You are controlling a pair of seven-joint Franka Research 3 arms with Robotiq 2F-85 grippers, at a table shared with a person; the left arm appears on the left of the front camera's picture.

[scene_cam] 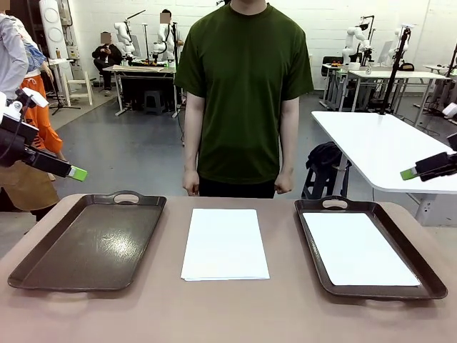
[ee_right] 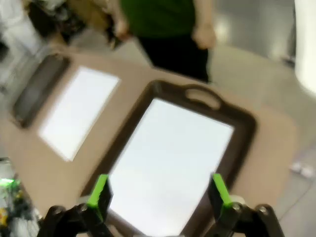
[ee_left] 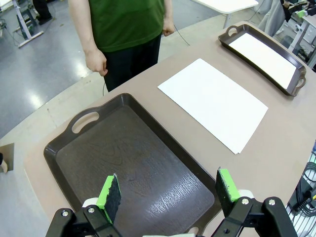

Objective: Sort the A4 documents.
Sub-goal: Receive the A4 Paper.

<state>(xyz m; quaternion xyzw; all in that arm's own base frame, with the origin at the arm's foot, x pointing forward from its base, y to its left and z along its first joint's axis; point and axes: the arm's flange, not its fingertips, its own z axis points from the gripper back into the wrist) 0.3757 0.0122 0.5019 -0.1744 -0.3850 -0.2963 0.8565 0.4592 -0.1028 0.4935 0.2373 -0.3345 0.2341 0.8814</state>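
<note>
Front, left wrist and right wrist views of a brown counter (scene_cam: 228, 318), read from the robot's left to its right.

Left pincer (scene_cam: 78, 172): held in the air beyond the left edge of the counter, its green-padded fingers apart and clamped on nothing; in its own wrist view the left pincer (ee_left: 168, 190) hangs above the near end of the left tray (ee_left: 133, 163).

Left tray (scene_cam: 93, 243): dark brown, with a cut-out handle at the far end, lying flat on the counter with its floor bare and glossy.

Pile of A4 documents (scene_cam: 225, 243): white and blank, lying flat on the bare counter between the two trays, touching neither, long side running away from the robot; seen also from the left wrist (ee_left: 212, 101) and, blurred, from the right wrist (ee_right: 79, 111).

Person (scene_cam: 243, 93): in a dark green shirt, standing at the far edge behind the pile, arms hanging, hands loosely closed and off the counter.

Right tray (scene_cam: 311, 246): same make as the left; white A4 paper (scene_cam: 357, 249) lies flat inside it, covering most of the floor; whether one sheet or several cannot be told.

Right pincer (scene_cam: 408, 174): held in the air off the right side of the counter; in its blurred wrist view the right pincer (ee_right: 160, 192) hangs over the paper in the right tray (ee_right: 247, 128), fingers apart, holding nothing.
</note>
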